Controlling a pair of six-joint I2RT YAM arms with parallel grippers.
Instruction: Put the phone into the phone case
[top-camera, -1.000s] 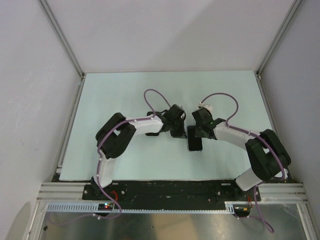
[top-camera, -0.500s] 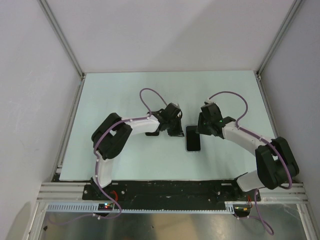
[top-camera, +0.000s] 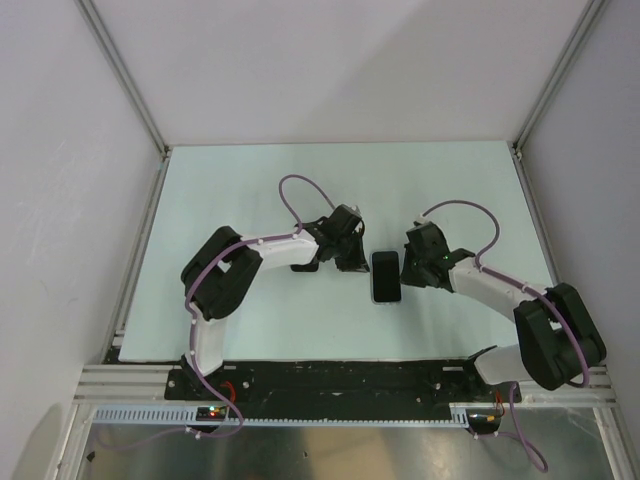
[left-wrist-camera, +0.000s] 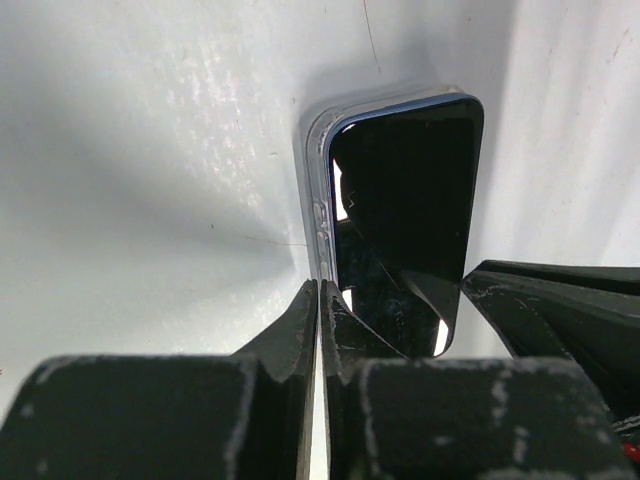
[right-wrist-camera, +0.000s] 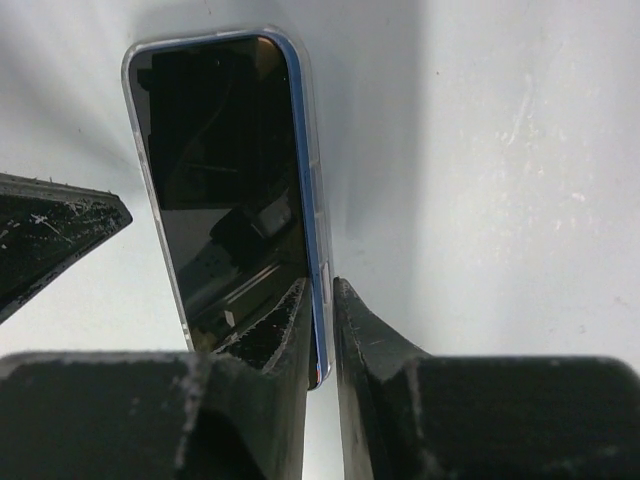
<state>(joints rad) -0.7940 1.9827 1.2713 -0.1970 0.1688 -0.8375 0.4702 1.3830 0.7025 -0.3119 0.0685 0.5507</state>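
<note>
My left gripper is squeezed closed, tips touching the phone case rim. My right gripper pinches the other rim. The phone lies inside, mid-counter.

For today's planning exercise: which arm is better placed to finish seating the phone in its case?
Probably the right. The case rim stands off the phone on the left side, and the left tool sits right at it. But by the right tool the phone's edge still sits up out of the case.
</note>
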